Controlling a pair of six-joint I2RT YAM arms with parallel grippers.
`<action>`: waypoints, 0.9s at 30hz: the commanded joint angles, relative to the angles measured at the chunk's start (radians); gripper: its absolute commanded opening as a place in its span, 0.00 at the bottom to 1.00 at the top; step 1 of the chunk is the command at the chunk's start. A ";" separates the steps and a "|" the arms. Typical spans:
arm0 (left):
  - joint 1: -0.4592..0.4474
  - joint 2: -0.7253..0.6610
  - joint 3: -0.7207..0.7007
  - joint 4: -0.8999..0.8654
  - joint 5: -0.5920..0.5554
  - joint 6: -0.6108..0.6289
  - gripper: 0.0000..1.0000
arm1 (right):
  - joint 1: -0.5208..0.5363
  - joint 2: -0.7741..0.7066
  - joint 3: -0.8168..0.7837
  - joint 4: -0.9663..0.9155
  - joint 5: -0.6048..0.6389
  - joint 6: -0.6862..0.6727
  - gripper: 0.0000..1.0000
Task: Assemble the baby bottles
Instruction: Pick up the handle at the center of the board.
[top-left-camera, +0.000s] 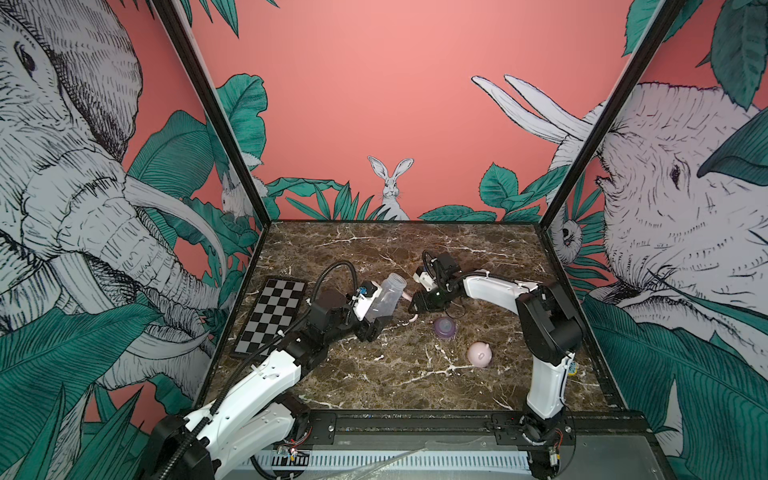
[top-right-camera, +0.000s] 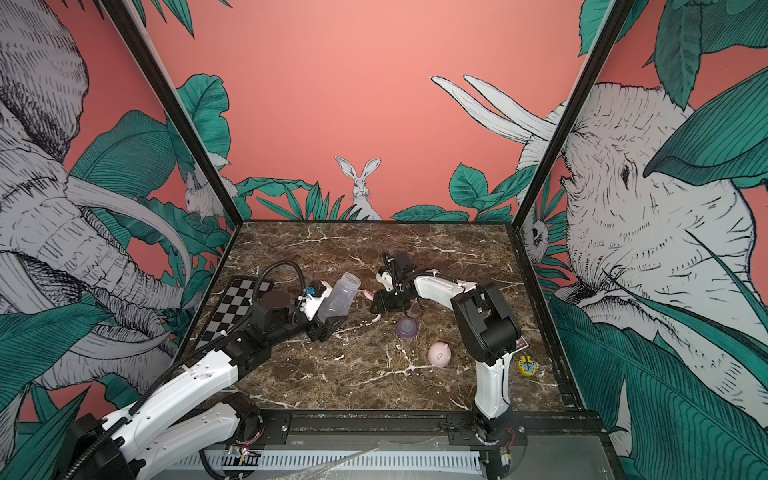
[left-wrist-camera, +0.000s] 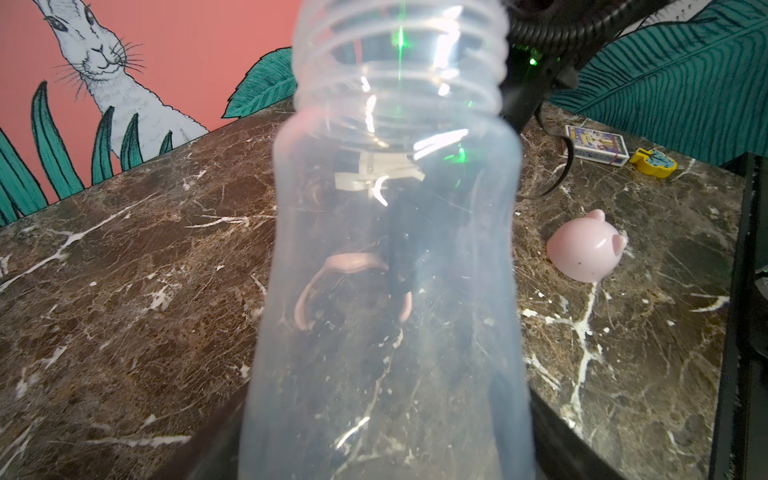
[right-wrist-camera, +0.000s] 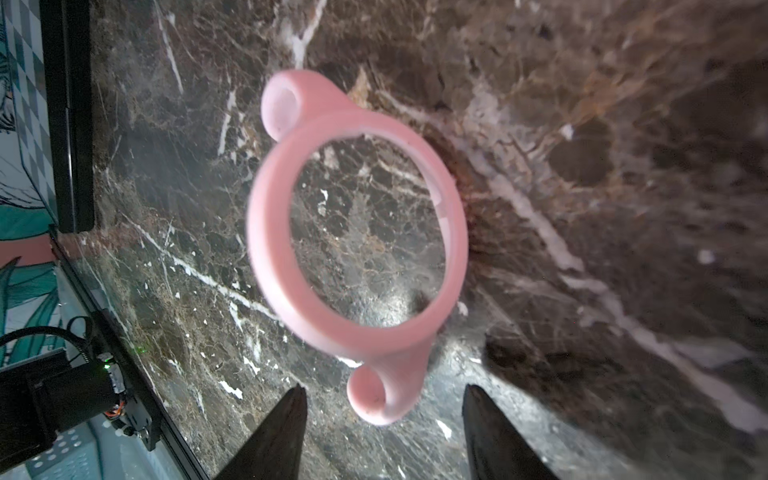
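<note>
Left gripper (top-left-camera: 375, 312) clamps clear bottle body (top-left-camera: 390, 291); right gripper (right-wrist-camera: 384, 387) gapes, pink handled ring (right-wrist-camera: 270, 249) ungripped ahead; purple collar (top-left-camera: 445, 328), eared cap (top-left-camera: 480, 354) nearby.

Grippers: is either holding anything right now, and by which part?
Left gripper is shut on the clear bottle body, near its base. Right gripper holds nothing: jaws open, a handle of the pink ring between them, untouched.
</note>
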 joint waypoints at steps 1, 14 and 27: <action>-0.005 0.005 0.034 0.012 0.022 0.009 0.60 | -0.028 0.017 -0.050 0.148 -0.105 0.066 0.60; -0.004 -0.002 0.034 0.009 0.019 0.007 0.60 | -0.079 0.089 -0.163 0.480 -0.293 0.213 0.60; -0.004 -0.009 0.028 0.006 0.011 0.008 0.60 | -0.089 0.142 -0.177 0.545 -0.353 0.238 0.46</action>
